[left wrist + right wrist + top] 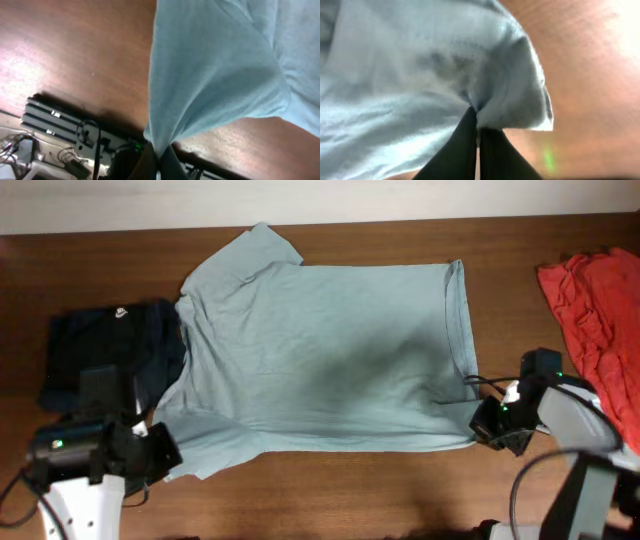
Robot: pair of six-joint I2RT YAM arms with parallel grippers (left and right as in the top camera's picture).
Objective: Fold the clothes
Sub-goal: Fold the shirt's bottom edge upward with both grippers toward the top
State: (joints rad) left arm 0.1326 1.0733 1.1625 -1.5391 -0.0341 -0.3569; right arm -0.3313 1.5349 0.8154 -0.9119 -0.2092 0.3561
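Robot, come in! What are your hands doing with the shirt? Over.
Left gripper shut on T-shirt, right gripper shut on its hem corner. T-shirt spread out, not yet folded. Navy garment and red garment lie aside, not blocking.

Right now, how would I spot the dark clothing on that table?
Find the wooden table and the big pale grey-blue T-shirt spread across its middle. Beside the shirt's collar end lies the dark navy garment. Unlike the red garment at the far end, it is near black with a small white logo.
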